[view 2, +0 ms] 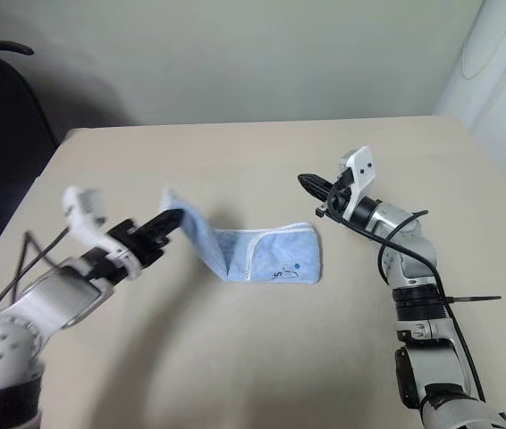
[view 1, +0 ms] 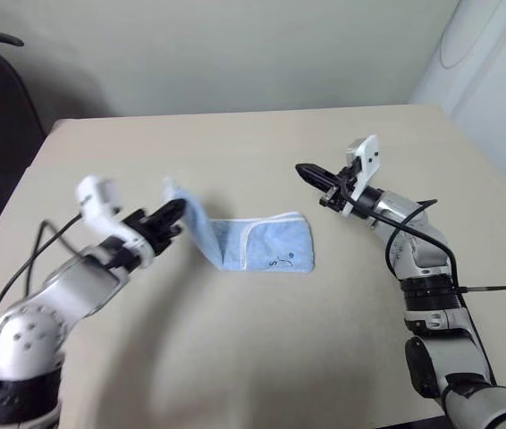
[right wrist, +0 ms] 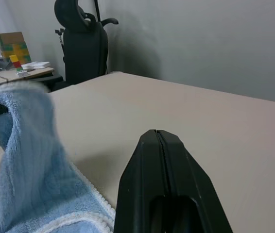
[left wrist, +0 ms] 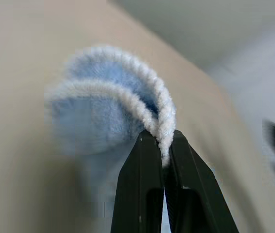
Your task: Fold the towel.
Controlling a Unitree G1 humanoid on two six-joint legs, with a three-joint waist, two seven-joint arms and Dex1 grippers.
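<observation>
Two jaws stand closed: left gripper [view 1: 174, 214] pinches the towel [view 1: 262, 243] edge, seen closest from its wrist; right gripper [view 1: 311, 175] hangs empty, beside it, above the table [view 1: 235, 152].

office – black desk chair [right wrist: 81, 43], cluttered side desk [right wrist: 18, 73]

— What are the arms made of?
— Silver-grey metal segments with black joints, white wrist housings, loose black cables.
— And the ends?
— Slim black two-fingered left gripper [view 1: 174, 214] and right gripper [view 1: 307, 172].
</observation>
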